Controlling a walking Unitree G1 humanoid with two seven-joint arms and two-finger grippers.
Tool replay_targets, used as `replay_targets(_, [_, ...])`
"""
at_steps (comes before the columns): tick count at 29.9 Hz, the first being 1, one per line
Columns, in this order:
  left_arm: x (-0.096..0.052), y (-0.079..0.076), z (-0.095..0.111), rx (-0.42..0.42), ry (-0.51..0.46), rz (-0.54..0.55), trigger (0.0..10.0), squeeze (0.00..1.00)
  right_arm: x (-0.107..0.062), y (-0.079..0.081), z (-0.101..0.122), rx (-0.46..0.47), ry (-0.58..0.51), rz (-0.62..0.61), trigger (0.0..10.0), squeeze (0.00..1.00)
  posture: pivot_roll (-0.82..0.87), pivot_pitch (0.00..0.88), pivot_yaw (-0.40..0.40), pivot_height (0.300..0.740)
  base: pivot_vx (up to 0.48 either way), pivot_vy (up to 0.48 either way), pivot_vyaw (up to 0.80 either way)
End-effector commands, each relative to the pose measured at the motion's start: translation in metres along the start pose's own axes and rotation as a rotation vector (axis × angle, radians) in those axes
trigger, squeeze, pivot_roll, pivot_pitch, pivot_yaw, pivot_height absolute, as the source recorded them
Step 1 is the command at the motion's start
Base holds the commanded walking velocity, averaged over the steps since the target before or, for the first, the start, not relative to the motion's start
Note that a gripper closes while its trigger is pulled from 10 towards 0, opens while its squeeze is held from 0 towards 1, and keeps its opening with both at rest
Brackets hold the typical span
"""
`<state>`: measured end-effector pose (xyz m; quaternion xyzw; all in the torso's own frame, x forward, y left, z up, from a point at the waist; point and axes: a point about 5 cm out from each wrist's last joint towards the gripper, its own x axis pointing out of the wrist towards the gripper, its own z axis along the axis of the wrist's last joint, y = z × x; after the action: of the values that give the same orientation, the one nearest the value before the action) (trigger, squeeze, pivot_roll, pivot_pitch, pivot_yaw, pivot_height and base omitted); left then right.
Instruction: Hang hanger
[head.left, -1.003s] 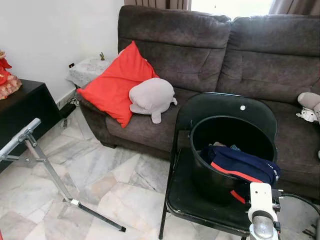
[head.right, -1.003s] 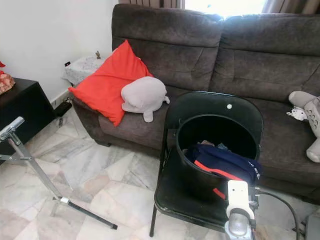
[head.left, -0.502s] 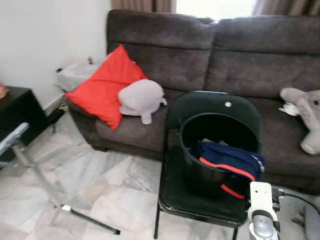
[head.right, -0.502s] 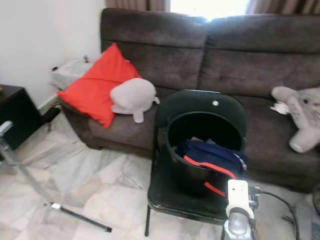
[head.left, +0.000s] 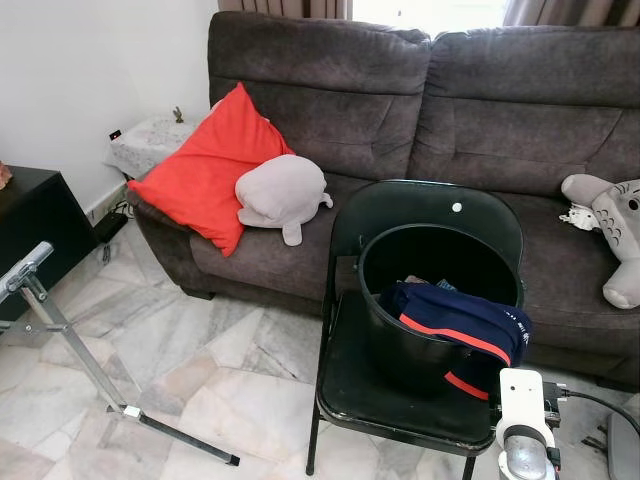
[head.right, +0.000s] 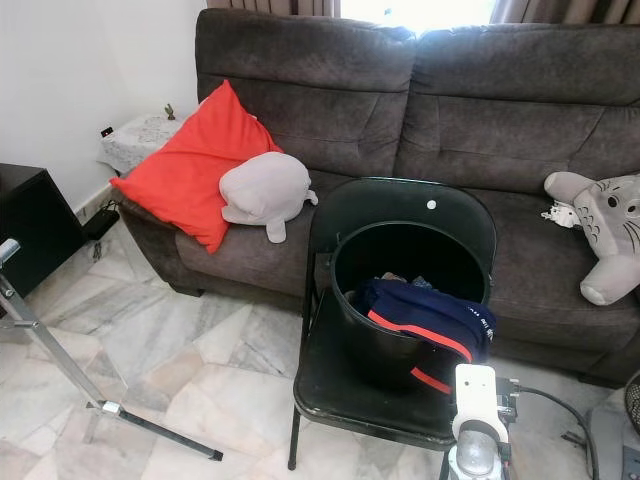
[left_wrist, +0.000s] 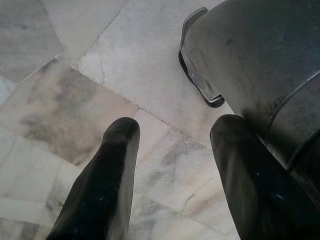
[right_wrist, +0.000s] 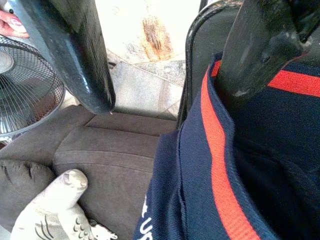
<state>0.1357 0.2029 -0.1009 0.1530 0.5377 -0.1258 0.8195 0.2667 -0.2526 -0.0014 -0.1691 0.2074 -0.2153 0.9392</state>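
Both grippers open, the right one over the bucket of clothes

The right gripper has its fingers spread wide around the edge of the navy garment with red stripes that spills over the front rim of the black bucket. The bucket stands on the seat of a black folding chair in front of the sofa. The left gripper hangs over the marble floor, fingers apart, holding nothing. A metal stand is at the floor's left edge. Where the hanger is cannot be told.
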Motion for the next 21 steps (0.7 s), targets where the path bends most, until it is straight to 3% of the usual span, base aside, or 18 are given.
replay_targets(1, [-0.0007, 0.0000, -0.0050, 0.005, 0.018, -0.003, 10.0, 0.00, 0.0012, 0.0008, 0.0038, 0.006, -0.013, 0.001, 10.0, 0.00, 0.05, 0.026, 0.050, 0.687, 0.000, 0.000, 0.00])
replay_targets(21, [-0.0007, -0.0001, -0.0050, 0.007, 0.017, -0.003, 10.0, 0.00, 0.0012, 0.0009, 0.0043, 0.010, -0.016, 0.000, 10.0, 0.00, 0.05, 0.027, 0.051, 0.687, 0.266, 0.000, 0.00])
